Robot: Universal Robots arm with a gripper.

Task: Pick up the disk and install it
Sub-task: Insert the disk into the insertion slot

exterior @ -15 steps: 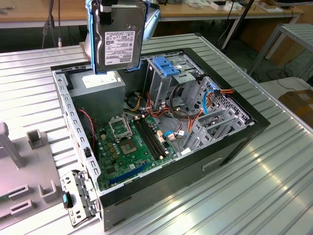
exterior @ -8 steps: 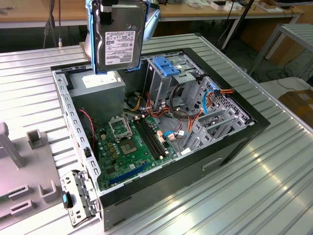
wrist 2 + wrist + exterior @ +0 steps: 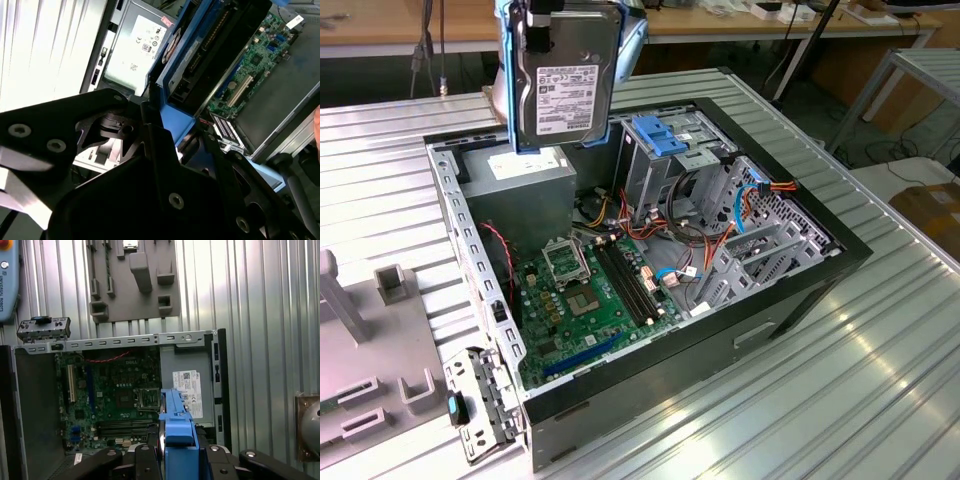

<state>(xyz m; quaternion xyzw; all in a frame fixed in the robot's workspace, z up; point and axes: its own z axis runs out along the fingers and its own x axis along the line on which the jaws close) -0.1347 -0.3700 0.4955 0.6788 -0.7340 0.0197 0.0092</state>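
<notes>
Black tool (image 3: 177,455) sits closest in both wrist views, clamped on the disk (image 3: 565,85) across its thickness. Disk hangs upright, label face out, above the open PC case (image 3: 700,370), over the grey power supply (image 3: 525,185) and near the drive cage (image 3: 645,175). Likely rigid, dense, shock-sensitive. Ribbed metal bench (image 3: 880,380), grey fixture plate (image 3: 360,370) at the exterior view's left, wooden desks behind.
</notes>
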